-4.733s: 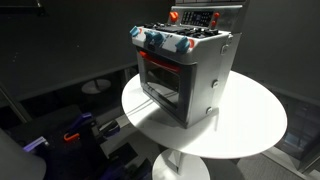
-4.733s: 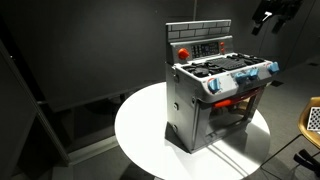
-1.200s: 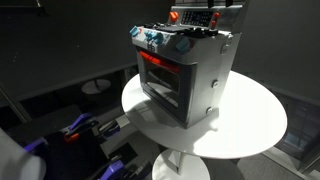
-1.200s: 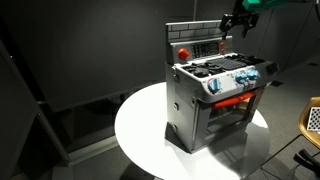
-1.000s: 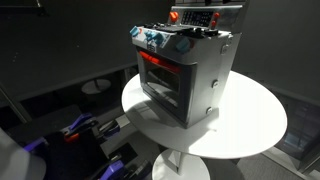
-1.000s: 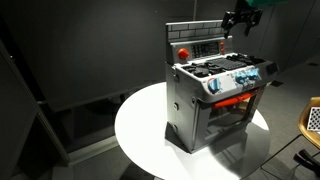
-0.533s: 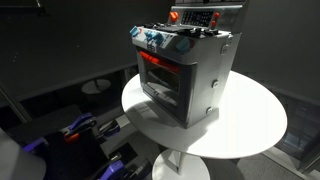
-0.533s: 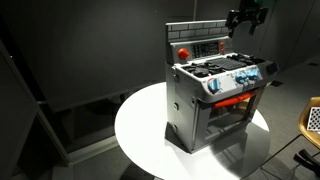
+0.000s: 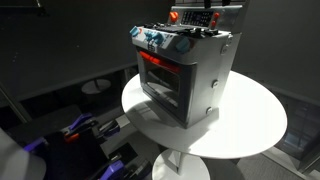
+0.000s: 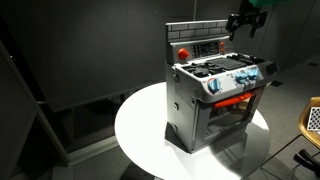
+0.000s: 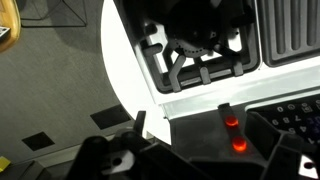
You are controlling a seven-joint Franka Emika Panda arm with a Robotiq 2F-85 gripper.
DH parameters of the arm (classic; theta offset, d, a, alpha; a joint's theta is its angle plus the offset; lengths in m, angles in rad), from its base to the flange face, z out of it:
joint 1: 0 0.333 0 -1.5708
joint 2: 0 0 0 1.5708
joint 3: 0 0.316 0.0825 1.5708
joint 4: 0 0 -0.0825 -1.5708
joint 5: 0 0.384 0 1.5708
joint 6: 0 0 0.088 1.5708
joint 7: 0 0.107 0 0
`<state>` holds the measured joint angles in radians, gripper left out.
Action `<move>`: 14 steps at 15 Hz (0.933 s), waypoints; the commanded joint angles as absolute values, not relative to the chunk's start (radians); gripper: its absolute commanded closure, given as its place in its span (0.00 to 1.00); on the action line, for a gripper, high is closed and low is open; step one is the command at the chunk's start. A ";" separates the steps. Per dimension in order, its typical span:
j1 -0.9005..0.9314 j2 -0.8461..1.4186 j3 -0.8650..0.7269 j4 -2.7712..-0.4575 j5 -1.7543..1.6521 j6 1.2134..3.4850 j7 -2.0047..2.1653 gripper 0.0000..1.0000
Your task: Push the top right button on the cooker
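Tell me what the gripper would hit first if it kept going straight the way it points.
Probably the raised back panel of the cooker. The gripper points down toward it, and the wrist view shows the panel's red buttons just ahead. Depth is unclear.

You've got one silver-grey metal toy cooker [image 9: 190, 75], one round white table [image 9: 250, 120] and one dark robot hand [image 10: 243, 22]. Wrist view gives you two small red buttons [image 11: 231, 122], and an exterior view shows one bigger round red button [image 10: 183, 52]. Blue front knobs [image 9: 153, 39]: three clear ones, rest too blurry to count.
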<state>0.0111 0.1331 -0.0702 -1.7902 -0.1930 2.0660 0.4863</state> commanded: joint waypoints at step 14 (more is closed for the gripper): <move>0.008 0.252 -0.086 -1.685 -0.193 2.121 0.485 0.00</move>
<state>0.0101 0.2127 -0.0812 -1.7369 -0.1931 2.1338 0.4864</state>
